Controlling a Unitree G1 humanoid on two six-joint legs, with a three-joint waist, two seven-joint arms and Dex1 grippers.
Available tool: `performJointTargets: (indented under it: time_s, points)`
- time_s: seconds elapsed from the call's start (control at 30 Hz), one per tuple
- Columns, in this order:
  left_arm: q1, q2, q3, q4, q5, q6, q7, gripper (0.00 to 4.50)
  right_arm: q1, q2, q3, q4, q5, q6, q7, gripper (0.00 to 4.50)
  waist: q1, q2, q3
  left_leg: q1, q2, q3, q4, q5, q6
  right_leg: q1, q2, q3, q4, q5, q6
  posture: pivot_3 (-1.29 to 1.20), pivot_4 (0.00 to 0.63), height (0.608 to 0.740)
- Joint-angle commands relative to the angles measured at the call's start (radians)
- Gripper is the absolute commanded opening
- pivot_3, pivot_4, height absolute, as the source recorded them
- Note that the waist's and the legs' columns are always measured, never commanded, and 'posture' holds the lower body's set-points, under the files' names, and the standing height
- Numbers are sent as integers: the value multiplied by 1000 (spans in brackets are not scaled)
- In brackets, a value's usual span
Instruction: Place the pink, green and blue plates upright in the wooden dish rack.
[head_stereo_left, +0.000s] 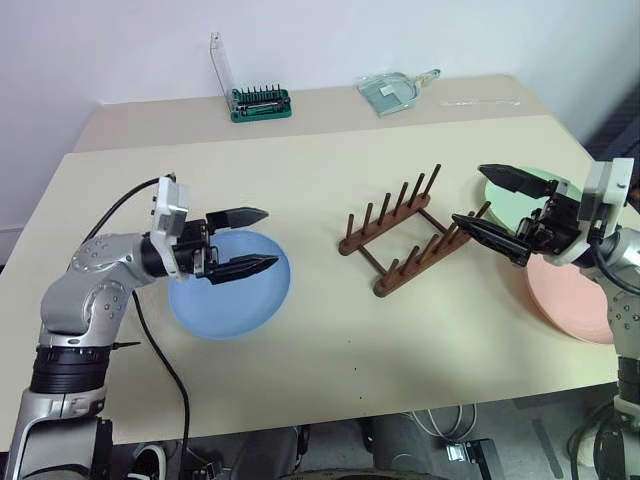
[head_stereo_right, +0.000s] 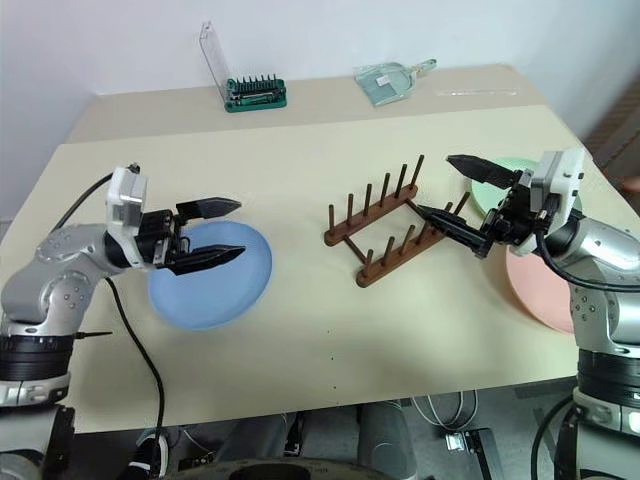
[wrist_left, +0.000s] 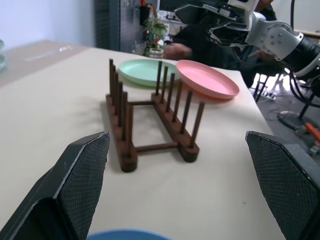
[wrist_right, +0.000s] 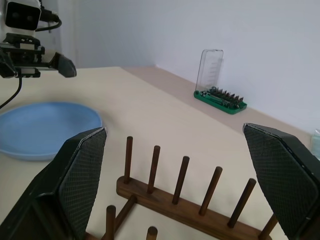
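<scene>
The light blue plate (head_stereo_left: 230, 292) lies flat on the table's left side. My left gripper (head_stereo_left: 268, 238) hovers open over its upper edge, pointing toward the wooden dish rack (head_stereo_left: 405, 240), which stands empty in the middle. The green plate (head_stereo_left: 505, 207) and the pink plate (head_stereo_left: 565, 300) lie flat at the right, the pink one overlapping the green one's near edge. Above those two plates, my right gripper (head_stereo_left: 468, 194) is open and points at the rack. Both wrist views look between wide-apart fingers (wrist_left: 85, 175) at the rack (wrist_right: 185, 200).
A green tray of screwdriver bits (head_stereo_left: 260, 103) with a raised clear lid and a clear dustpan-like item (head_stereo_left: 395, 92) sit at the table's far edge. A black cable (head_stereo_left: 160, 350) trails from my left arm. A person's hand (wrist_left: 172, 50) rests beyond the plates.
</scene>
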Motion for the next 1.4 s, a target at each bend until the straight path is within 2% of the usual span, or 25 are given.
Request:
performJointTargets:
  time_s: [0.03, 0.53, 0.7, 1.0, 1.1, 1.2, 1.4]
  points:
    - [-23, 0, 4, 4, 7, -30, -14, 4500, -24, -5, -11, -40, 4, -13, -11, 4461, 0, 0, 0, 0, 0, 0, 0, 0, 0, 0, 0, 0, 0, 0, 0, 0, 150, 740]
    - [-119, 11, -5, 53, 14, 20, -14, 4500, -29, 35, 31, -107, 25, 21, -79, 4461, 0, 0, 0, 0, 0, 0, 1, 0, 0, 0, 0, 0, 0, 1, 0, 0, 150, 740]
    - [-183, 37, -79, 39, 51, 115, 0, 4500, 1, 21, 9, -146, 71, 71, -71, 4461, 4, 0, 0, -1, 0, 0, 1, 0, 0, -1, 0, 0, 0, 1, 0, 0, 150, 740]
    - [-295, -30, -133, 89, 65, 108, -19, 4500, 97, 8, -37, -200, 47, 55, -101, 4461, -5, -1, 0, -1, 0, 1, 1, 0, 0, 0, 1, 1, 0, 2, 1, 0, 150, 740]
    - [-320, -59, -173, 103, 77, 125, -22, 4500, 139, 12, -52, -218, 30, 39, -117, 4461, 0, -1, 0, 0, 1, 1, 1, 0, 0, 0, 2, 1, 0, 2, 1, 0, 150, 740]
    - [-335, -60, -231, 74, 77, 262, 13, 4500, 192, -14, -77, -243, 9, 24, -105, 4461, 3, -1, 0, 0, 0, 1, 1, 0, 0, 0, 2, 1, 0, 2, 1, 0, 150, 740]
    - [-322, -124, -385, -41, 141, 405, 145, 4500, 458, -100, -278, -293, 49, 85, 13, 4461, 17, -1, 0, -1, 0, 0, 2, 0, 1, 1, 2, 2, -2, 2, 2, 0, 150, 740]
